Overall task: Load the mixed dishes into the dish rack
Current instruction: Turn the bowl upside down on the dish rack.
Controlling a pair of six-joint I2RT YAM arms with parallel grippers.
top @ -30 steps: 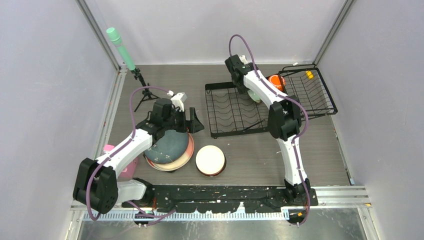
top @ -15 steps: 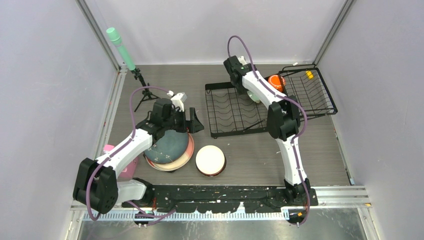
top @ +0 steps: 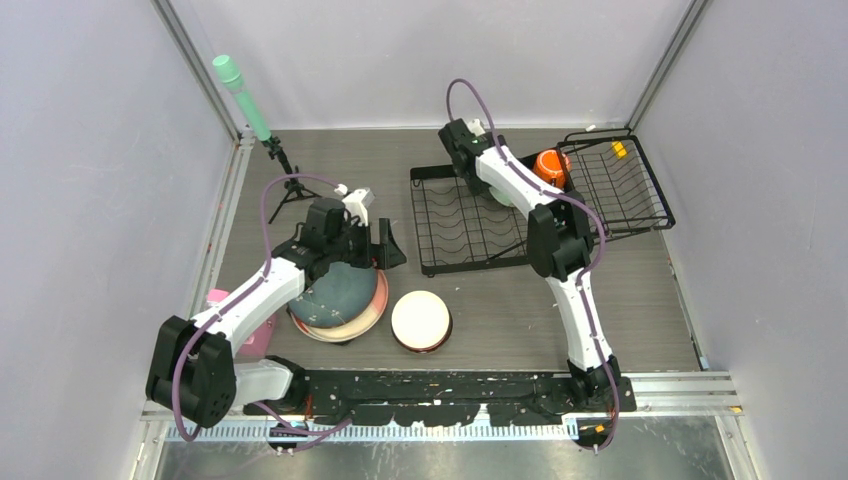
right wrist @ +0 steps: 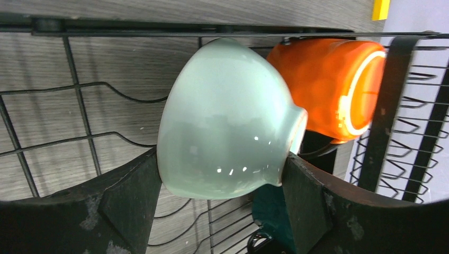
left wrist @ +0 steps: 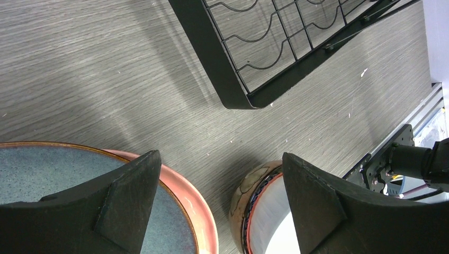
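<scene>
Two claws: right claw (right wrist: 221, 159) straddling mint-green bowl (right wrist: 222, 116) inside dish rack (left wrist: 209, 58), grip unclear; left claw (left wrist: 221, 155) splayed empty nearby. Next, likely: clean release.

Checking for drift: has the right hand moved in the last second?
Yes. The right hand slid left along the rack, away from the orange mug.

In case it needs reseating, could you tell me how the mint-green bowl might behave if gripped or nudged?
The mint-green bowl looks glossy, with sharp highlights, so a grip may slip on it. Lying on its side on the dish rack wires, its rounded wall could roll and knock the orange mug beside it. It seems rigid glazed ceramic, likely chippable.
</scene>
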